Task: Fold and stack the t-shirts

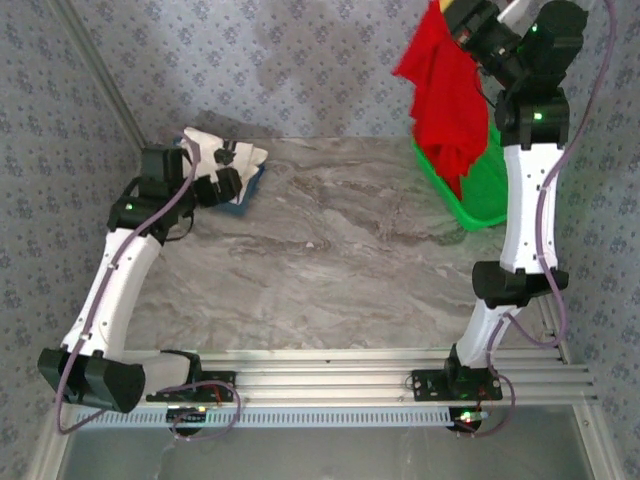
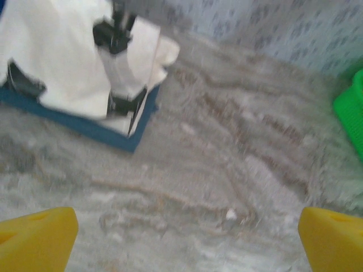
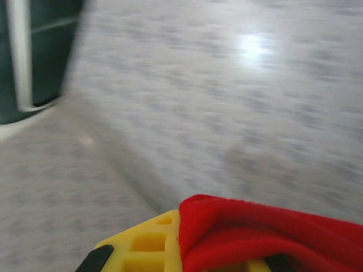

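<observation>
The right gripper (image 1: 465, 25) is clamped on a bunch of the red t-shirt (image 1: 445, 95), held high at the far right. The shirt hangs straight down over the green basket (image 1: 485, 190), its lower folds just above or brushing the rim; I cannot tell which. Its long axis runs vertically, and it is too crumpled to say whether collar or hem points down.

It looks light, soft and completely limp, so I expect it to sag from 1 pinch and need a 2nd hold at a corner or shoulder seam to spread it flat on the table (image 1: 340, 260).

The left gripper (image 2: 187, 241) has its jaws wide apart and holds nothing, near the white t-shirt (image 1: 215, 145), which lies folded on the blue tray (image 1: 245, 200) at the far left.
</observation>
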Robot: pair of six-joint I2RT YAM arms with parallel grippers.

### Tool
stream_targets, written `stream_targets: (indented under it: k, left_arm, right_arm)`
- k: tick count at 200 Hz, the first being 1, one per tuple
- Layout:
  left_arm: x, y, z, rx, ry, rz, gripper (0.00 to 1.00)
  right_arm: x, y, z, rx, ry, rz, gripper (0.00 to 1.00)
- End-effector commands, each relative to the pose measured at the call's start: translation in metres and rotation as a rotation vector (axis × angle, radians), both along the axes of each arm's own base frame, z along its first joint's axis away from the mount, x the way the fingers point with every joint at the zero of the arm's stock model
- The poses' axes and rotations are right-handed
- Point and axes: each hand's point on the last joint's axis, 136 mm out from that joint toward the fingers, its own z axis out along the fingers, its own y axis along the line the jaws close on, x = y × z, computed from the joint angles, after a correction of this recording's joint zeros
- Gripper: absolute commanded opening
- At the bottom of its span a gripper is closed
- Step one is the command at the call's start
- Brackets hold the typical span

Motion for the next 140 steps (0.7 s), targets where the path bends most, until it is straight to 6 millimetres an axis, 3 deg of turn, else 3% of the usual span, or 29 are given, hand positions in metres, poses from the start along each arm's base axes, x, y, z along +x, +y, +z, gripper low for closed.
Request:
stream_targets:
  k: [1,28,45,52,74,96,119,140]
  left_arm:
    - [0.009,0.006,0.061,-0.036,-0.166,-0.004,1.00]
    - [0.003,0.030,0.097,-0.046,-0.238,0.056,1.00]
    - [-0.005,0.038,0.110,-0.024,-0.274,0.076,1.00]
    - [-0.010,0.039,0.105,-0.013,-0.254,0.078,1.00]
    - [-0.019,0.038,0.093,-0.022,-0.235,0.074,1.00]
    - [-0.027,0.035,0.069,-0.048,-0.188,0.069,1.00]
    - [-0.038,0.018,0.038,-0.111,-0.131,-0.001,1.00]
    - [-0.052,0.006,0.000,-0.133,-0.048,-0.034,1.00]
  right_arm:
    - [-0.025,0.034,0.023,0.116,-0.006,0.194,0.00]
    - [-0.039,0.067,0.026,0.140,0.006,0.310,0.00]
    - [-0.032,0.087,-0.004,0.078,0.096,0.326,0.00]
    - [-0.026,0.098,-0.023,0.052,0.145,0.338,0.00]
    - [-0.008,0.134,-0.103,-0.020,0.333,0.383,0.00]
    - [0.001,0.166,-0.204,-0.112,0.542,0.396,0.00]
    - [-0.009,0.201,-0.311,-0.214,0.776,0.438,0.00]
    - [-0.029,0.232,-0.377,-0.284,0.920,0.488,0.00]
